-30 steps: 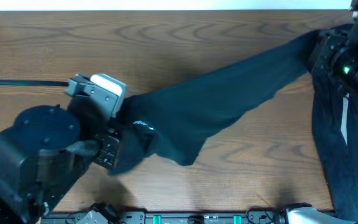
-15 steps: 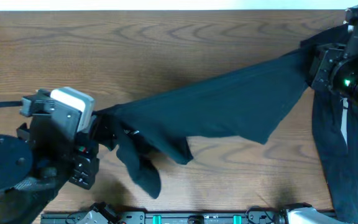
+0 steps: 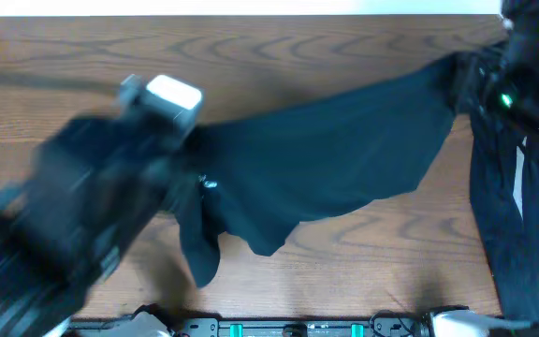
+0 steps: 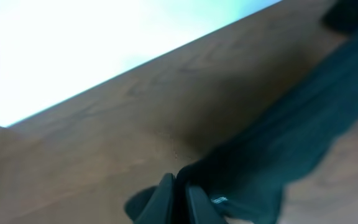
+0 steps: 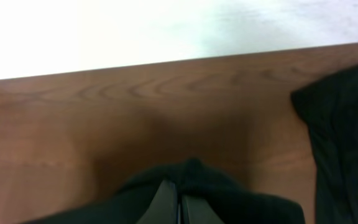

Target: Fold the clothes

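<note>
The clothes (image 3: 335,164) are two black garments, one pulled into a wide band across the wooden table, with a loose flap (image 3: 199,253) drooping at the left end. My left gripper (image 3: 187,167) is shut on the left end; its arm is blurred by motion. In the left wrist view the left gripper (image 4: 180,198) pinches the clothes (image 4: 278,155), with white lettering (image 4: 218,200) beside one finger. My right gripper (image 3: 471,82) is shut on the right end, and the other garment (image 3: 508,225) lies down the right side. In the right wrist view the right gripper (image 5: 179,204) is pressed into a bunch of the clothes (image 5: 241,199).
Bare wooden table (image 3: 298,56) lies behind and in front of the garment. A black equipment rail (image 3: 298,329) runs along the near edge. The far table edge (image 5: 166,62) meets a bright white background. The left arm's bulk (image 3: 54,234) covers the near left corner.
The left arm has swung right and toward the far side, carrying its end of the garment. The band now bows wider. The right gripper moved slightly left.
</note>
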You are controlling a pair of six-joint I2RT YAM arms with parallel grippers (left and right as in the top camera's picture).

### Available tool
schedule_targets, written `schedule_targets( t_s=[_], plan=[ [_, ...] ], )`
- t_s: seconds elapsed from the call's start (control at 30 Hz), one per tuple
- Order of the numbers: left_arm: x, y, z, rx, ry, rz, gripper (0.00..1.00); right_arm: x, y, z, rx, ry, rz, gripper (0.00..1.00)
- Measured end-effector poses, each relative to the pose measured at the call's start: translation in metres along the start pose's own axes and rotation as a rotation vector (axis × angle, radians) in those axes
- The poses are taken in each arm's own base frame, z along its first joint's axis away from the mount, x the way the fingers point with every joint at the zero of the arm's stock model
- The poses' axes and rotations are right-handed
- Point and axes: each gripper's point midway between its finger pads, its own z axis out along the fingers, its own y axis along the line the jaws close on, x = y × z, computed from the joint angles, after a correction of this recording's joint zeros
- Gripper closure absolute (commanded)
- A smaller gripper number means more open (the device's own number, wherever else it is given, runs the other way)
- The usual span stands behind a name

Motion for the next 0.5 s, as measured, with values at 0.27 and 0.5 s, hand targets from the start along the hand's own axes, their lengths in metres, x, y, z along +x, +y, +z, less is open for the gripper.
schedule_targets(
  t_s=[0.27,0.5],
  plan=[
    [-0.061,0.048,0.111,-0.213,-0.032,-0.028,0.94,-0.063,0.003,0.082,-0.026,-0.158,-0.001,0.99],
    [-0.087,0.084,0.089,-0.292,-0.125,0.008,0.94,-0.089,-0.014,0.077,-0.007,-0.257,0.016,0.99]
  ],
)
